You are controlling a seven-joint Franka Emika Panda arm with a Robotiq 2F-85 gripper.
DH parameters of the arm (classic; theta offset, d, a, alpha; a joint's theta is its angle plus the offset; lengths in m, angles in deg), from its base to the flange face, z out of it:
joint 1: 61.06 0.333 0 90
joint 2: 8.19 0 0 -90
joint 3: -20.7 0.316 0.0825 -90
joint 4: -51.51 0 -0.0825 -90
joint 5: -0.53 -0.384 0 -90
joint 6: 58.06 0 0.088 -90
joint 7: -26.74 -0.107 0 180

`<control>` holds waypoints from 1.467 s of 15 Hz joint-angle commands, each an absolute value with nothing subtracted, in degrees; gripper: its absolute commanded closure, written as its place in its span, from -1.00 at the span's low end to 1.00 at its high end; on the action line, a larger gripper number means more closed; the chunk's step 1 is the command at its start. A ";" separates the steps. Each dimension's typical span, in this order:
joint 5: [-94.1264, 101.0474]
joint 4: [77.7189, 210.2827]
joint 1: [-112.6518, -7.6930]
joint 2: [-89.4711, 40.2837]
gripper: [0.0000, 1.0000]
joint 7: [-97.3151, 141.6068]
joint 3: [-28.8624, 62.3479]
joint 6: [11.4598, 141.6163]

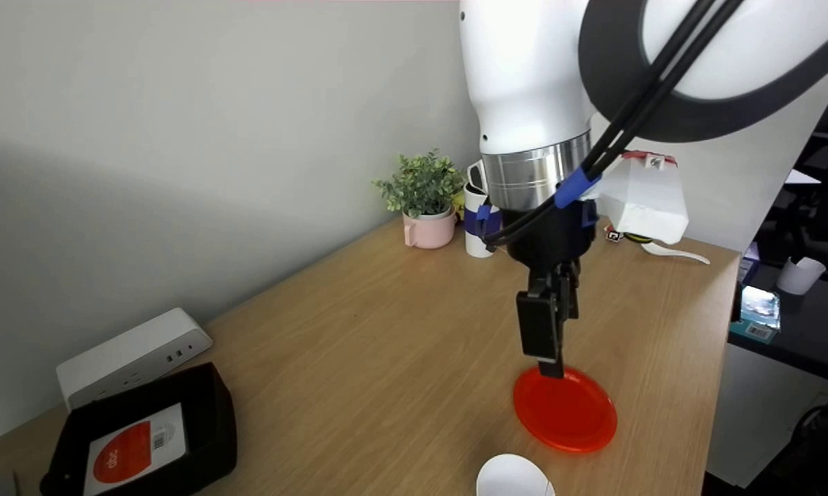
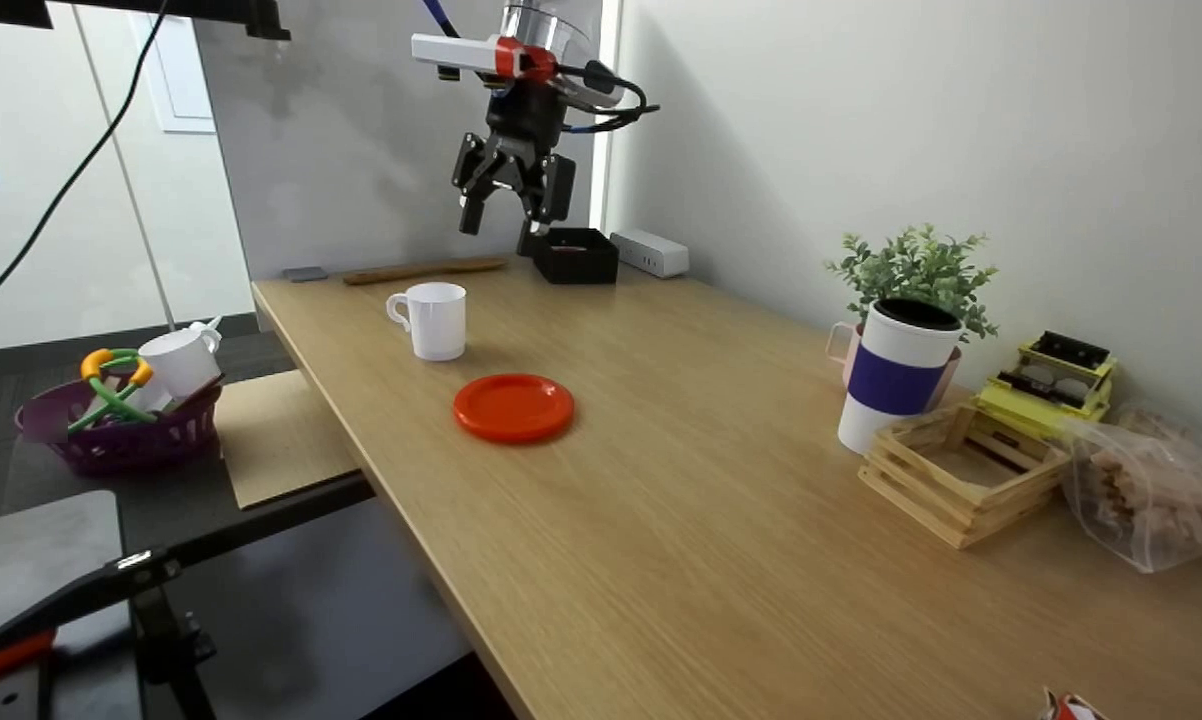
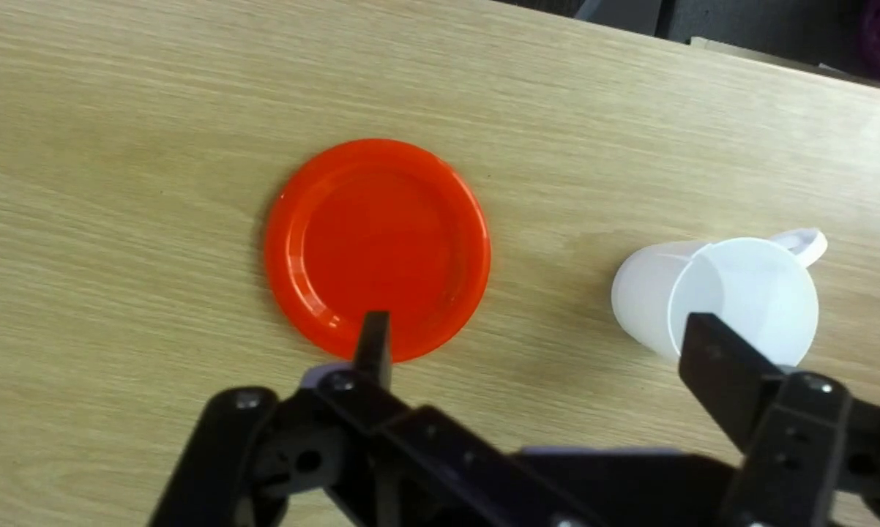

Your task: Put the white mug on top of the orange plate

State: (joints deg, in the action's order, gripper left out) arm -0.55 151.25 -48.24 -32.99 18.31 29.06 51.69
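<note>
One white handled mug (image 2: 438,322), upright on wood-grain table (image 2: 761,560), apart from one orange plate (image 3: 378,249); one Robotiq gripper (image 3: 539,320), spread, empty; pick-up and placing apparently outstanding.

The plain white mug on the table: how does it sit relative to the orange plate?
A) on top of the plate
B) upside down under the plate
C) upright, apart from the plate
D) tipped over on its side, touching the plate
C: an exterior view shows the white mug standing upright, and in the wrist view a strip of table separates it from the orange plate.
</note>
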 commanded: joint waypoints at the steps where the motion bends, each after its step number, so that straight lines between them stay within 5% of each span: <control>1: -2.52 152.56 -49.20 -32.46 -1.00 20.14 29.26 53.78; 22: -2.60 134.92 -42.35 -49.47 -1.00 16.75 30.32 52.38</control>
